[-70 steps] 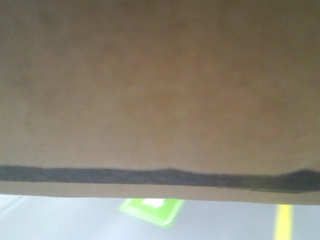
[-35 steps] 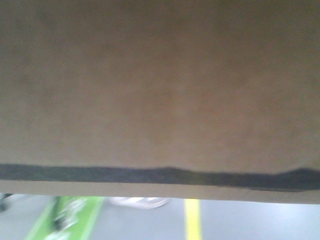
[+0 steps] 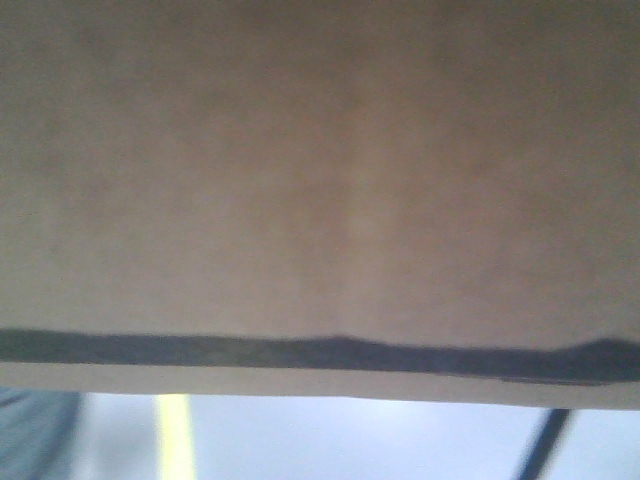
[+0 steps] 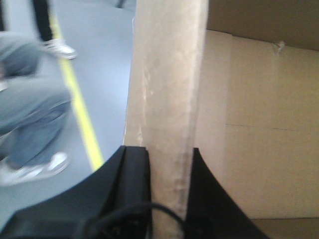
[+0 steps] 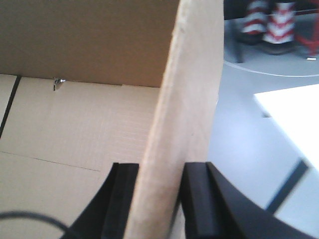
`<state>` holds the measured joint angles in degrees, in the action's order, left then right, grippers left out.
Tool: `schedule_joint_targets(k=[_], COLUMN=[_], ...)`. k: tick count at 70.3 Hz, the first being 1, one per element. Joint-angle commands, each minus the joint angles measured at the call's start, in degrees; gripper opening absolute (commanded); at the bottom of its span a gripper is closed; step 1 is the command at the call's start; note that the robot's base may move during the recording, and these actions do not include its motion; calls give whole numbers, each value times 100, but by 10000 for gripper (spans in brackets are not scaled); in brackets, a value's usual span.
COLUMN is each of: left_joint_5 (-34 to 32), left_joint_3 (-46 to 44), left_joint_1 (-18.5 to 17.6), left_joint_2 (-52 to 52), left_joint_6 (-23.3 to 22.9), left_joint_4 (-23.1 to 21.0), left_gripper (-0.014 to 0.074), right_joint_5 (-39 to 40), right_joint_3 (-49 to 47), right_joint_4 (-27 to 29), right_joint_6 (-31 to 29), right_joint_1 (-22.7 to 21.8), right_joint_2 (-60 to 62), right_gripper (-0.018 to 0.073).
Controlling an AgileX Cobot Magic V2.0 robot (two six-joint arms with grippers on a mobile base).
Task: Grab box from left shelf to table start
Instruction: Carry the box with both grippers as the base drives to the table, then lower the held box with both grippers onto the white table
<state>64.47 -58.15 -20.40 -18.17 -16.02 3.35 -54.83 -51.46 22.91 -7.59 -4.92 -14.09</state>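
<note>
Gripping, left: left gripper (image 4: 169,160) clamped on an upright cardboard flap (image 4: 167,89) of the box (image 4: 259,149), black fingers (image 4: 133,172) pressed flat against both faces.
Gripping, right: right gripper (image 5: 157,177) closed the same way on the opposite flap (image 5: 189,99), one finger on the inner face, one on the outer.
Box: open brown carton, held up between the two grippers; pale corrugated inner walls seen from both wrist views, a metal staple (image 5: 58,82) at a seam.
Front view: filled almost wholly by a blurred brown side of the box, with a black band (image 3: 300,352) running along near its lower edge.
Floor: grey (image 3: 350,440), showing below the box's lower edge, crossed by a yellow line (image 3: 175,440).
Table: white top (image 5: 294,114) to the right of the right gripper, apart from the box, dark leg (image 5: 284,191) beneath.
Bystander: jeans-clad legs (image 4: 30,114) and white shoes (image 4: 35,169) beside the yellow line, left of the left gripper.
Background: red-and-white striped cones (image 5: 279,22) beyond the table.
</note>
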Motion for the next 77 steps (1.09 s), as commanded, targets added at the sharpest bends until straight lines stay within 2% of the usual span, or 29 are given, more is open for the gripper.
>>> schedule_joint_targets(k=[1, 77], left_joint_5=[-1072, -1072], left_joint_3=[-242, -242], left_joint_1=[-30, -30], left_joint_2=[-16, -16], left_joint_6=[-234, -234], left_joint_4=[68, 68], left_gripper=[-90, -90], right_joint_5=[796, 796], right_joint_3=[-153, -153], right_joint_4=[-413, -413], right_joint_6=[-102, -102], right_joint_1=[-43, -43], right_joint_2=[-111, -111], right_gripper=[58, 58])
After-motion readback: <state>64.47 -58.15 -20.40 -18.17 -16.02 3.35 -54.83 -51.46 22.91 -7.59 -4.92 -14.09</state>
